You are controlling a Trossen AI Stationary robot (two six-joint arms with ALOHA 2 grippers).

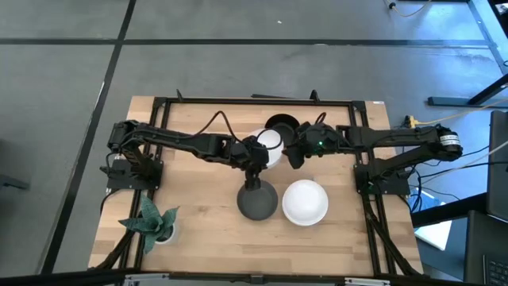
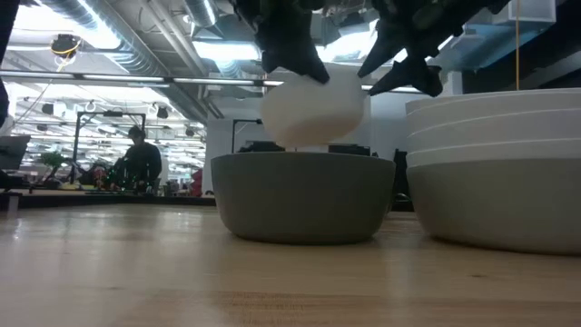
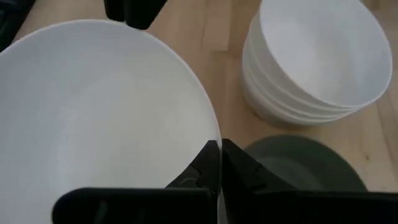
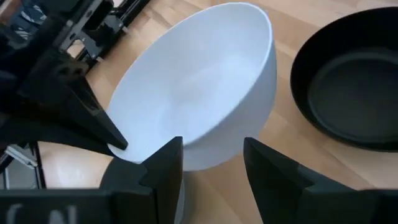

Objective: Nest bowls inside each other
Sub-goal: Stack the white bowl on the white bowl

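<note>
Left gripper [image 1: 255, 152]: we see it near the table's middle, toward the far edge, jaws pinched on the rim of a white bowl [image 1: 268, 146], which hangs tilted above the table.
Right gripper [image 1: 295, 151]: just beside that bowl, jaws part open, holding nothing.
Black bowl [image 1: 281, 125]: by the far edge.
Dark grey bowl [image 1: 257, 201]: mid-table, nearer the front edge.
White stack [image 1: 305, 202]: just right of it.
Plant [image 1: 152, 222]: front left corner.
Writing: we can read none.
</note>
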